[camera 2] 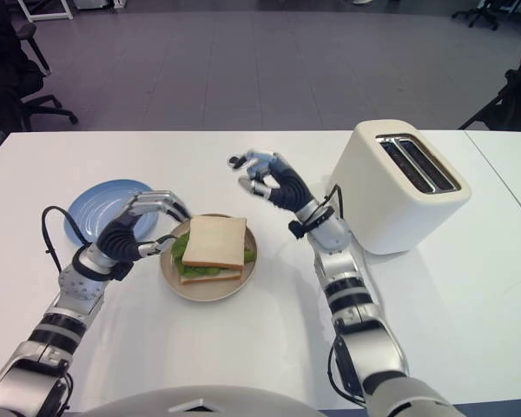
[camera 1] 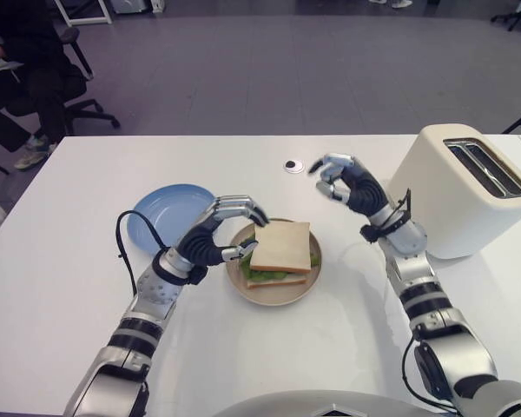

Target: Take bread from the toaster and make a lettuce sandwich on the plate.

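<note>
Lying under everything, table: a white table [camera 1: 43,295] is carrying all of the items, with both robot arms held above it.
Toaster: a cream two-slot toaster [camera 1: 456,195] is standing upright on the right side of the table, its slots [camera 1: 486,169] facing up and looking dark inside.
Right hand: the right hand [camera 1: 352,184] is hovering above the table between the toaster and the sandwich, just beside the toaster. Its fingers are curling loosely toward the palm and holding nothing.
Left hand: the left hand [camera 1: 217,234] is sitting at the left edge of the sandwich. Its fingers are arching wide over the far left corner of the top slice, with the thumb lower, by the plate rim. It is not closing around anything.
Blue plate: a pale blue plate [camera 1: 165,213] is lying left of the sandwich, partly behind the left hand.
Tan plate: a round tan plate [camera 1: 273,298] is sitting near the table's middle, bearing the sandwich.
Sandwich: a sandwich [camera 1: 282,246] is resting on the tan plate, with the top slice of bread lying flat.
Lettuce: green lettuce [camera 1: 265,274] is showing between the two slices along the front and left edges.
Disc: a small round disc [camera 1: 293,165] is sitting in the tabletop behind the sandwich.
</note>
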Controlling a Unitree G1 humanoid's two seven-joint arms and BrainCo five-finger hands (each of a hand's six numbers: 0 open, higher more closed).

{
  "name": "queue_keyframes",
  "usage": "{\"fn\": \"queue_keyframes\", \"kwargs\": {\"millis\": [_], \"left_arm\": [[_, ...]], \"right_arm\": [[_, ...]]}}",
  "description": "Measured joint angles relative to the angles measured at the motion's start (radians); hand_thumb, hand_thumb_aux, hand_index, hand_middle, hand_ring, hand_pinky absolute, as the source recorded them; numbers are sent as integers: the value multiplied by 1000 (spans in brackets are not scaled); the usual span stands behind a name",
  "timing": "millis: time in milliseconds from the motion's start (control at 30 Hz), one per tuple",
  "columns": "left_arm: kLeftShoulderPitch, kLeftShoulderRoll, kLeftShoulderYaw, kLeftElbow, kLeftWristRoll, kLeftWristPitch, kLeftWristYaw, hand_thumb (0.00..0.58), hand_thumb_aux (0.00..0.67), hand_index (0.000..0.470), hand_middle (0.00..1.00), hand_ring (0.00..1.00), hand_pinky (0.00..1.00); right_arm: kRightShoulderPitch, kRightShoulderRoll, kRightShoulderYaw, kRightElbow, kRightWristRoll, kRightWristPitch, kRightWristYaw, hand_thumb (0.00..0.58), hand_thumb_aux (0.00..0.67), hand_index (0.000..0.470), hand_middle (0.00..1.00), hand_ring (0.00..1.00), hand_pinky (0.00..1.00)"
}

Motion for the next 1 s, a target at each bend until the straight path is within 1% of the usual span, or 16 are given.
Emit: {"fn": "queue_keyframes", "kwargs": {"millis": [33,67,100,133,200,267,300,367,467,533,633,733,833,967,1000], "left_arm": [[37,59,-70,-74,-99,-12,-70,580,670,470,1000,1000,1000],[66,113,-133,-122,-156,-25,-134,580,670,470,1000,1000,1000],[98,176,-210,-161,-187,-54,-212,580,670,470,1000,1000,1000],[115,209,-253,-175,-200,-70,-260,580,670,470,1000,1000,1000],[155,296,-378,-196,-235,-94,-436,580,670,470,1000,1000,1000],[162,318,-413,-184,-244,-87,-525,580,670,470,1000,1000,1000],[163,320,-415,-152,-224,-67,-557,580,670,470,1000,1000,1000],[164,303,-394,-45,-108,-15,-587,580,670,470,1000,1000,1000],[163,254,-324,75,67,37,-577,580,670,470,1000,1000,1000],[151,212,-270,124,162,40,-519,580,670,470,1000,1000,1000],[80,136,-185,199,350,64,-373,580,670,470,1000,1000,1000],[27,102,-156,243,491,87,-223,580,670,470,1000,1000,1000],[-60,68,-148,303,670,163,-5,580,670,470,1000,1000,1000],[-188,8,-160,423,943,334,374,580,670,470,1000,1000,1000],[-212,-15,-167,458,1003,375,477,552,523,367,1000,1000,1000]], "right_arm": [[47,-30,34,-77,46,24,77,580,670,470,1000,1000,1000],[91,-61,69,-136,80,44,147,580,670,470,1000,1000,1000],[146,-109,122,-203,107,60,241,580,670,470,1000,1000,1000],[181,-146,159,-242,117,65,303,580,670,470,1000,1000,1000],[314,-277,291,-348,130,72,517,580,670,470,1000,1000,1000],[360,-326,328,-365,128,82,593,580,670,470,1000,1000,1000],[362,-337,339,-370,122,86,614,580,670,470,1000,1000,1000],[371,-353,359,-370,80,82,648,580,670,470,1000,1000,1000],[388,-357,398,-338,-6,68,667,580,670,470,1000,1000,1000],[385,-329,404,-304,-65,58,630,580,670,470,1000,1000,1000],[336,-223,395,-221,-165,45,492,580,670,470,1000,1000,1000],[288,-153,378,-139,-250,30,345,580,670,470,1000,1000,1000],[218,-77,357,-29,-355,32,150,580,670,470,1000,1000,1000],[101,34,326,161,-501,82,-172,580,670,470,1000,1000,1000],[69,56,314,218,-535,106,-256,580,670,470,1000,1000,1000]]}}
